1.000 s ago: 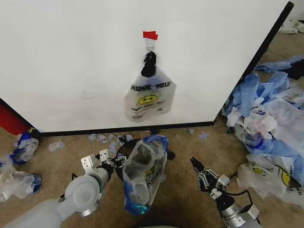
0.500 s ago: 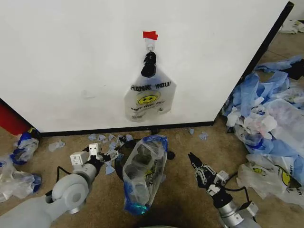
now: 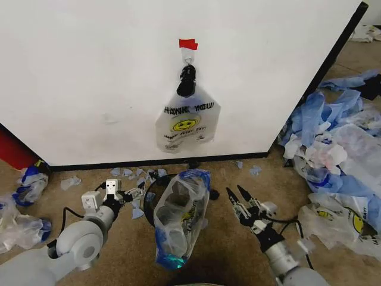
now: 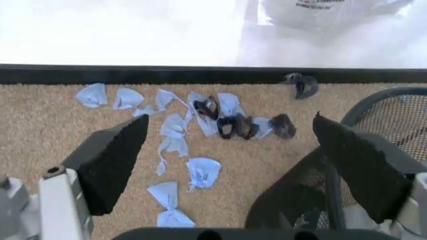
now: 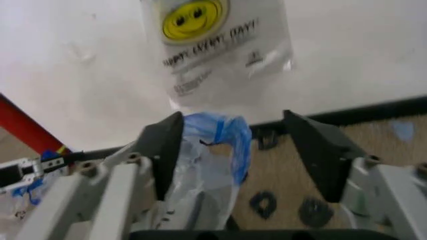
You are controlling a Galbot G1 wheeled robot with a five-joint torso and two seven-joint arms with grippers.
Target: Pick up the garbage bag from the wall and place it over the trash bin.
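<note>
Both end effectors hover well above the carpet with nothing in them. Left end effector [image 3: 132,192] has its fingers spread apart; the trash bin [image 3: 164,208] stands just to its right, so close that in the left wrist view the black mesh rim [image 4: 383,107] sits beside one finger [image 4: 360,167]. Ahead of it lie blue plastic scraps [image 4: 175,132] and a few dark clips [image 4: 233,126] on the floor, short of the wall's black edge strip [image 4: 167,74]. Right end effector [image 3: 239,201] also has its fingers spread apart; the bin is just to its left, apart from it. The garbage bag [image 3: 178,217], see-through with blue trim, is draped over the bin, its blue top edge [image 5: 223,130] showing between the right fingers in the right wrist view. Beyond both, on the wall [image 3: 89,71], a second smiley bag [image 3: 187,124] with THANK YOU lettering hangs from a black clip [image 3: 187,80] under a red tape mark [image 3: 188,44]. To the right of the right end effector, a heap of blue and white bags [image 3: 339,149] covers the floor
</note>
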